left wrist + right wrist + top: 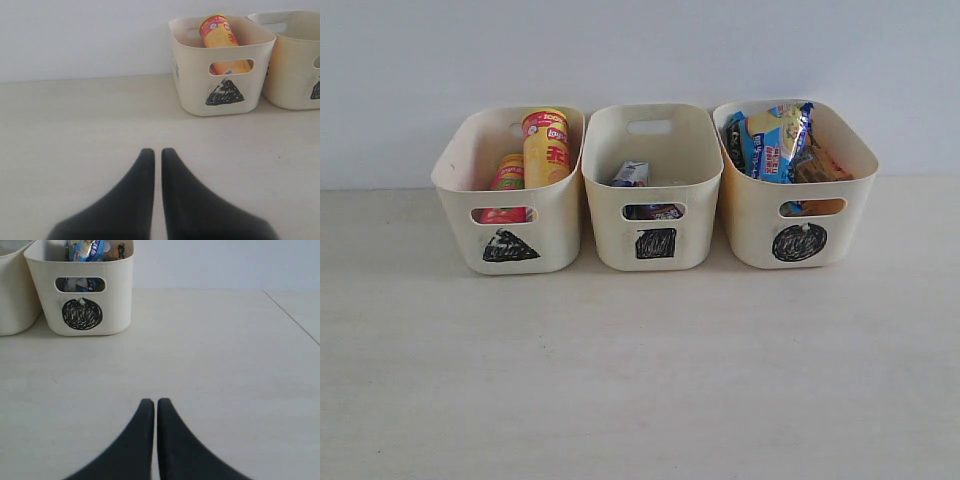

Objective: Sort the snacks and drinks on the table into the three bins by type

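Three cream bins stand in a row at the back of the table (pixel 640 380). The triangle bin (pixel 510 245) holds the yellow Lay's tube (pixel 546 150) and the pink tube (pixel 507 173). In the square bin (pixel 656 243) lie the white and blue carton (pixel 631 173) and the dark purple carton (pixel 654 211), seen through the slot. The circle bin (pixel 799 242) holds the blue-black-white foil bag (pixel 775 140) and the orange-white bag (pixel 820 165). Neither gripper shows in the exterior view. My left gripper (pixel 157 152) is shut and empty, well short of the triangle bin (pixel 225 92). My right gripper (pixel 155 402) is shut and empty, short of the circle bin (pixel 82 314).
A pale wall rises right behind the bins. In the right wrist view a seam (pixel 292 317) runs across the table off to one side. Bare table surface lies between both grippers and the bins.
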Robot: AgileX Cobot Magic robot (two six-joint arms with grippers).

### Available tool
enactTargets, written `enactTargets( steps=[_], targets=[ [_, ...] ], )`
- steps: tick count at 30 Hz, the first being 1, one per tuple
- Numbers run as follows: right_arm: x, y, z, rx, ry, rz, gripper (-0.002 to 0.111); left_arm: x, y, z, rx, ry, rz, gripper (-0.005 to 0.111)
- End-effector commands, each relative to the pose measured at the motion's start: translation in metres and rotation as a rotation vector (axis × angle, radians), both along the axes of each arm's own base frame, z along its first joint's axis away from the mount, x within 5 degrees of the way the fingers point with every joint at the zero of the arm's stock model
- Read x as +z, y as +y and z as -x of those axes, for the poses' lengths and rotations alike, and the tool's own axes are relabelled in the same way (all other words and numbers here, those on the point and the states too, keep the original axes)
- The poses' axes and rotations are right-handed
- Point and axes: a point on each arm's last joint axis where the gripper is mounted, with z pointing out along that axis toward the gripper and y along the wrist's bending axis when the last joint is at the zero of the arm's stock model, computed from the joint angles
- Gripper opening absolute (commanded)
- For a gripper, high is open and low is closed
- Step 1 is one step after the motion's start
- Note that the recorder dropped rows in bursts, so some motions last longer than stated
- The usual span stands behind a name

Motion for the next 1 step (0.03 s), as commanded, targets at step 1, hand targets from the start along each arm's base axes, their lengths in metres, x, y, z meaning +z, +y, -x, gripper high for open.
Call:
enactTargets(
  steps=[1],
  targets=[
    [-0.0001,-0.0002,0.0000,-0.006,-0.013,-0.001,0.000,-0.0010,0.0001,0.0002,0.000,0.000,-0.008,0.004]
  ],
)
